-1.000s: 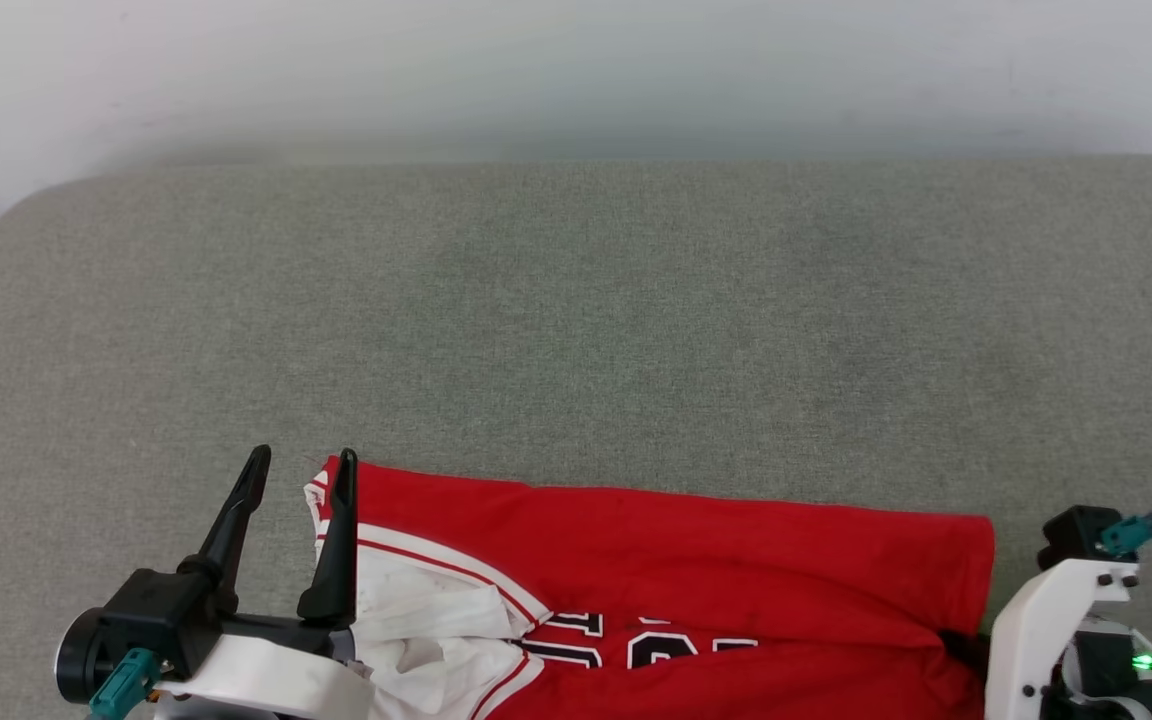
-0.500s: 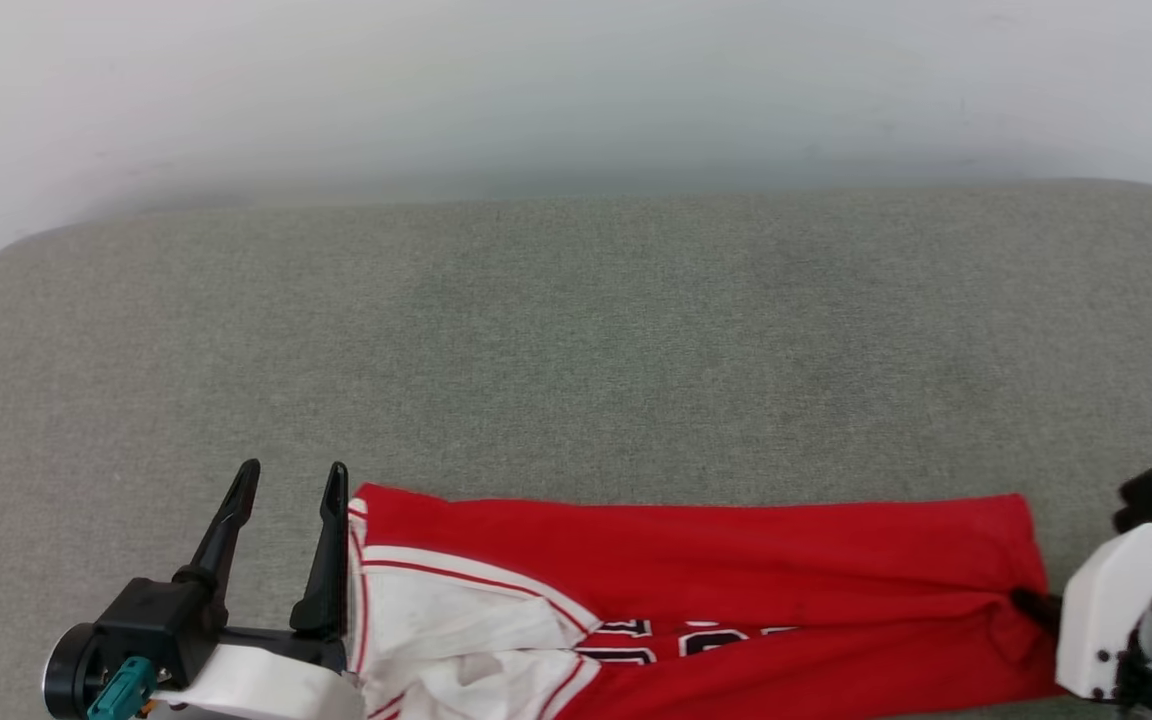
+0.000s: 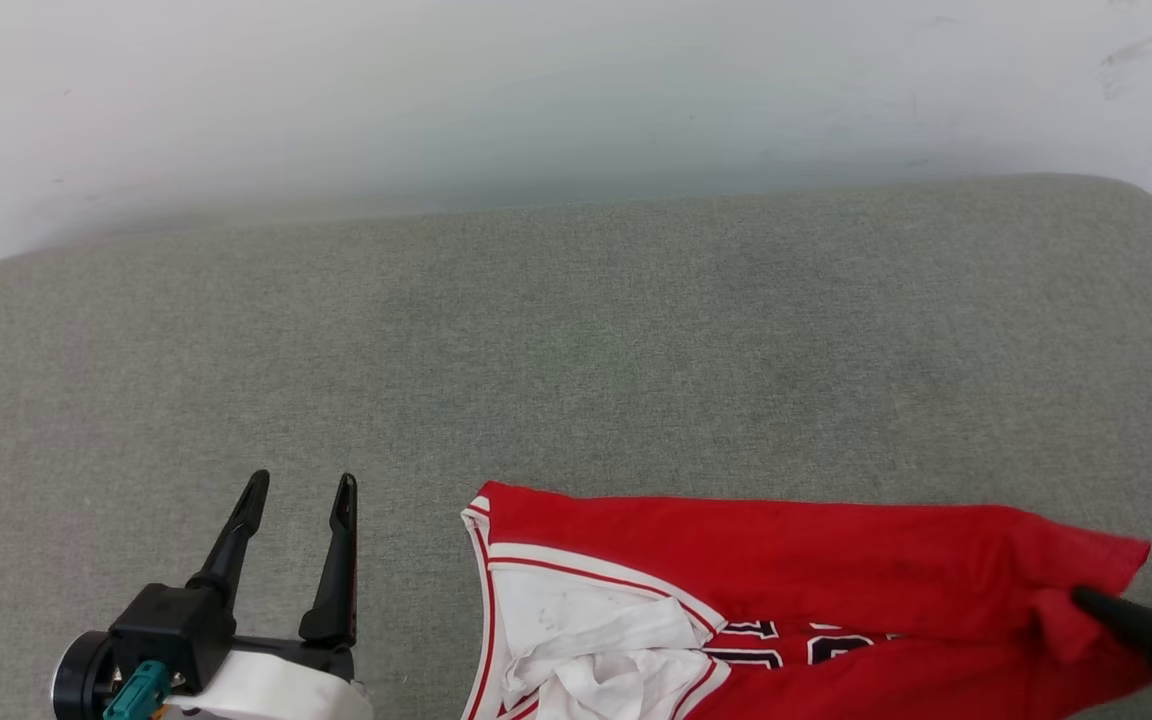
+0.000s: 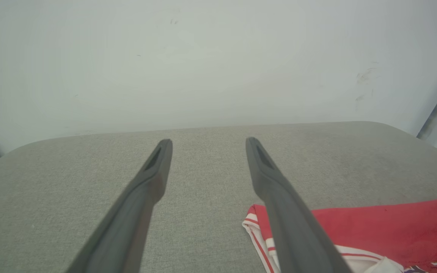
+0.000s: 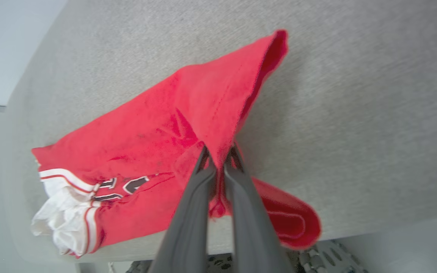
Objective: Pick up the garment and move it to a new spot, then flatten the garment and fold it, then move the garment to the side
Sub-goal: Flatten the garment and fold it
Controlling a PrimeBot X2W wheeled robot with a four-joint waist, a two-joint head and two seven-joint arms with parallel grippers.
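Crosswise on cushion (image 3: 576, 330), garment (image 3: 786, 560) (sleeves (image 3: 596, 655) apparently leftward) is pinched by right end effector (image 5: 218, 151).

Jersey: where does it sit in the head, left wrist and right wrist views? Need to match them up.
Head view: jersey along the bottom edge, from centre to the right corner.
Left wrist view: lower right corner.
Right wrist view: centre and left, its plain red end pinched by the right gripper.
Shared landmark: the striped trim at its white-sleeve end.

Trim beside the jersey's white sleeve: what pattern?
Red-and-white striped trim on the red fabric jersey; head view shows it best.
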